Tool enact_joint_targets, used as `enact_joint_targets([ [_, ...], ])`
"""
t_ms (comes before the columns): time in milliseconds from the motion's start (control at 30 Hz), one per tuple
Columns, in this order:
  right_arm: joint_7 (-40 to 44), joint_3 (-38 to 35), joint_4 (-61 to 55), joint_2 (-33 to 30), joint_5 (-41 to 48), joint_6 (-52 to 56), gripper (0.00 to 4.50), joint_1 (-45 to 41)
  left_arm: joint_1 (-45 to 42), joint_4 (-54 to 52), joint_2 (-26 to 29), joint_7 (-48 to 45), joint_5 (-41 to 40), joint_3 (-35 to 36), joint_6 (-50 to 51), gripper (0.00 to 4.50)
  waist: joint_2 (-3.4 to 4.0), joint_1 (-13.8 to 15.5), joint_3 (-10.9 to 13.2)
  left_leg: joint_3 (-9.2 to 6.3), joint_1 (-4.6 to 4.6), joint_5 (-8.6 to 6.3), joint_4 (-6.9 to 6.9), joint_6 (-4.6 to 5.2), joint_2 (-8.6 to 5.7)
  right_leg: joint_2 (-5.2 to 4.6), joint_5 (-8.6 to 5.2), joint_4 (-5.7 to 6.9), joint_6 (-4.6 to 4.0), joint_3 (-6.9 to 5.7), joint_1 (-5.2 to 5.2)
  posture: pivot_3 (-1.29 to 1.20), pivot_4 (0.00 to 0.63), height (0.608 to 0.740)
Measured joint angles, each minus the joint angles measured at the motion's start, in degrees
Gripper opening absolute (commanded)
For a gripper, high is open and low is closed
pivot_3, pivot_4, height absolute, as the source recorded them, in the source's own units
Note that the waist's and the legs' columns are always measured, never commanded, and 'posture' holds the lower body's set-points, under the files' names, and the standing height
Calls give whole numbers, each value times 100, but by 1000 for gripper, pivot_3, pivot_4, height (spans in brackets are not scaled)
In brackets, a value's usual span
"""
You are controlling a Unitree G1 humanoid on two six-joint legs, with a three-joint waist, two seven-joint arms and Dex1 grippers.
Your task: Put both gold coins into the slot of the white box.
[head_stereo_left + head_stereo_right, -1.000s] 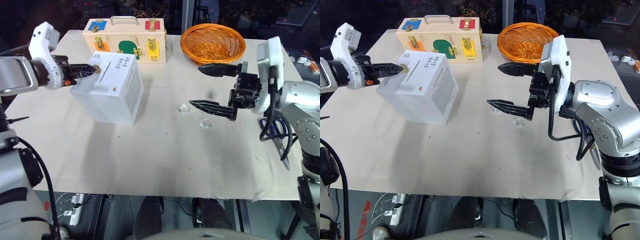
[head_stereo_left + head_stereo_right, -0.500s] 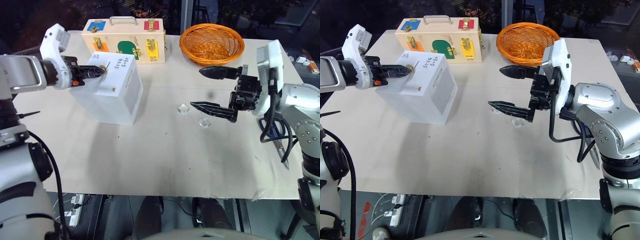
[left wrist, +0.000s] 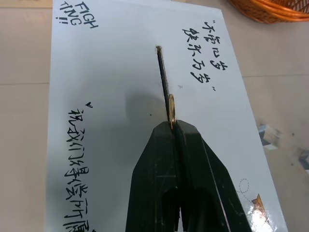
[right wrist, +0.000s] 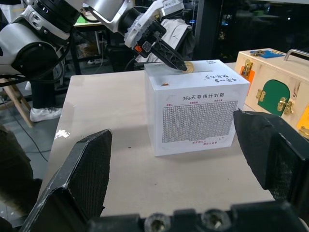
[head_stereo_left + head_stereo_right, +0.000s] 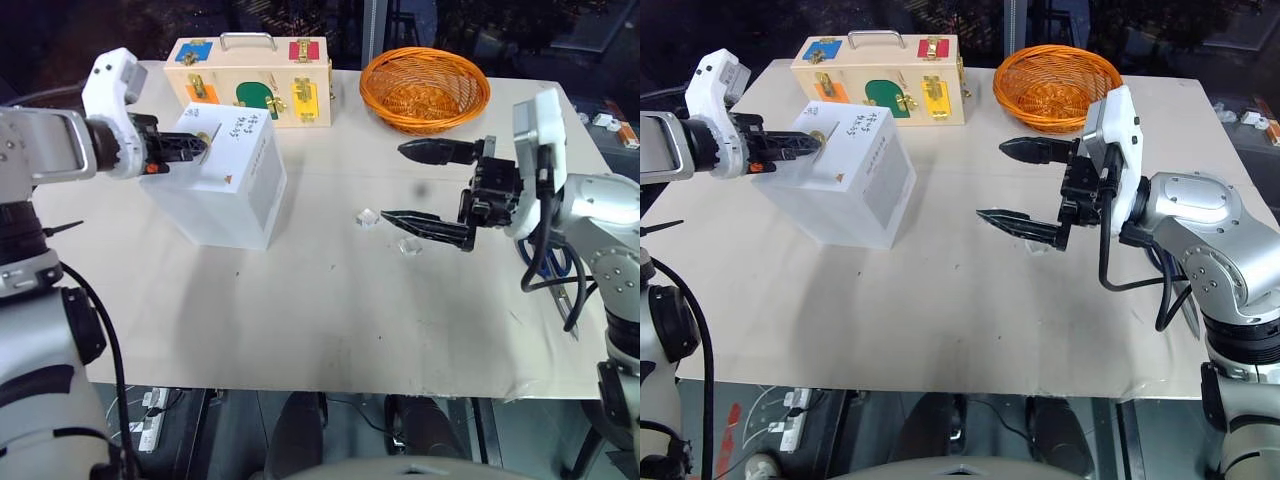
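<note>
The white box (image 5: pixel 225 185) with black handwriting stands tilted at the table's left. A thin dark slot (image 3: pixel 161 72) is cut in its handwritten top face. My left gripper (image 5: pixel 200 143) is shut on a gold coin (image 3: pixel 170 110), held edge-on and in line with the slot at its near end; whether it has entered I cannot tell. My right gripper (image 5: pixel 393 182) hangs wide open above the table's middle, pointing at the box with nothing in it. Two tiny clear glassy pieces (image 5: pixel 368 217) (image 5: pixel 408 246) lie on the table under it.
A wooden case with coloured latches (image 5: pixel 250 80) stands behind the box. An orange wicker basket (image 5: pixel 425 88) sits at the back right. Blue-handled scissors (image 5: pixel 560 280) lie by the table's right edge.
My left wrist has rolled a little, turning the coin more edge-on to the slot. The right gripper has stayed where it was, open.
</note>
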Motion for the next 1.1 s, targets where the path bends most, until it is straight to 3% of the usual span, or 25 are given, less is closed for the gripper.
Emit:
enact_joint_targets([
  [100, -1, 0, -2, 0, 0, 0, 4500, 0, 24, -200, -30, -5, 53, -55, 0, 690, 0, 9, 0, 0, -1, 0, 1, 0, 0, 0, 0, 0, 0, -1, 0, 0, 150, 726],
  [200, -25, -7, -12, 1, 14, 3, 4500, 10, 30, -512, -178, -22, 66, 76, -99, 2011, 0, 12, 0, 0, -1, 0, 2, 0, 0, -1, 0, 0, 0, -1, 0, 0, 150, 726],
  [333, -157, -64, -99, -66, 68, 95, 4500, 220, 13, -1063, -457, -309, -339, 702, -411, 2011, -2, 10, 1, -3, -7, 8, 3, -14, 0, -2, 0, -4, 0, -3, 0, 0, 150, 726],
  [467, -682, -328, -354, -94, 2, 222, 4500, 718, 230, -2551, -1074, -418, -999, 1330, -877, 2011, -2, 21, -2, 2, -6, 9, 4, -16, -4, -12, 0, -5, 1, 1, 5, 0, 150, 726],
  [633, -1244, -738, -834, -113, -36, 380, 4500, 1848, 1813, -3997, -1693, -631, -1707, 1289, -1342, 2011, 4, -14, -5, 0, 10, 10, 6, -17, -1, -3, 1, 8, 1, 8, 13, 0, 150, 726],
  [833, -1167, -1162, -1389, -603, -709, 95, 4500, 4012, 4242, -4823, -1623, -1195, -1268, 949, -2580, 2011, 12, 1, -11, 4, 20, 8, 4, -15, -2, -3, 0, -1, 2, 13, 21, 0, 150, 726],
  [933, -1108, -1557, -1554, -614, -1031, -167, 4500, 4989, 5147, -4742, -1592, -1491, -1006, 1029, -3166, 2784, 11, 9, -12, -1, 28, -5, 9, 8, -2, -1, 0, -2, 2, 8, 31, 0, 150, 726],
  [1033, -1132, -1996, -1633, -312, -1057, -344, 4500, 5641, 5866, -4592, -1497, -1772, -716, 1099, -3669, 4274, 9, 8, -14, -3, 42, -6, 13, 10, -2, 0, -1, -3, 1, 7, 43, 0, 150, 726],
  [1100, -1139, -2134, -1659, -236, -1134, -480, 4500, 5868, 6071, -4526, -1465, -1882, -520, 1100, -4013, 4467, 9, 10, -14, -3, 50, -5, 15, 11, -2, 0, -1, -3, 2, 7, 51, 0, 150, 726],
])
